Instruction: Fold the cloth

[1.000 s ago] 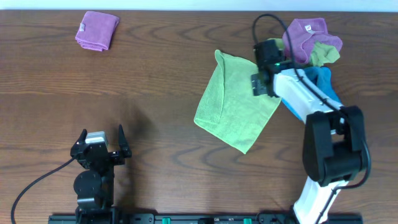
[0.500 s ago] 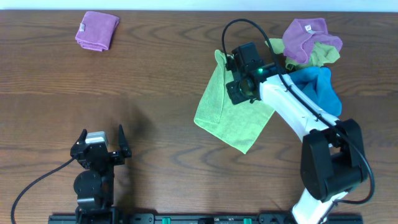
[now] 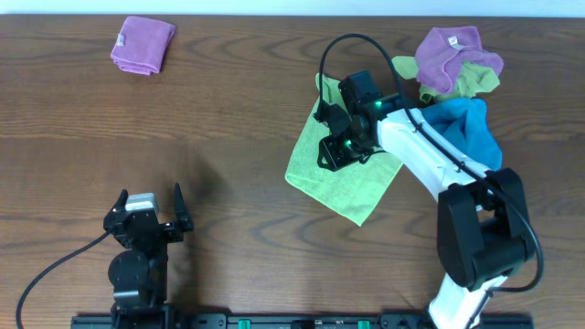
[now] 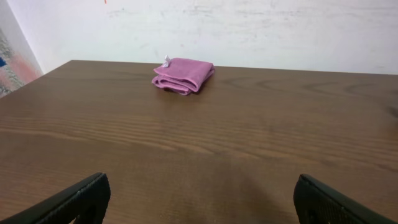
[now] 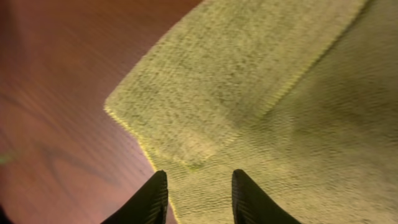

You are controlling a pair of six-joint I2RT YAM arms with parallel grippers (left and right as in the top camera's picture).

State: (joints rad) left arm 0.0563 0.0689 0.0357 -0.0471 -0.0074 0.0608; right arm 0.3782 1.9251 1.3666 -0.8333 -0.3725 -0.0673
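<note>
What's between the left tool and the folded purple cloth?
Only bare brown wooden table, from left tool to folded purple cloth; left wrist view shows it.

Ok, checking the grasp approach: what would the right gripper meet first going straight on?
Probably the folded-over flap of the green cloth, right ahead of the right gripper; the gap is unclear.

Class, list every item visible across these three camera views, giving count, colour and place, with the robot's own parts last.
green cloth: 1, light green, spread right of centre, partly folded over
purple cloth: 1, purple, folded, far left of the table
pile: at least 3 cloths, purple, olive and blue, far right
table: 1, dark brown wood, under everything
left gripper: 1, black, open, near left, over bare table
right gripper: 1, black, open, over the green cloth
</note>
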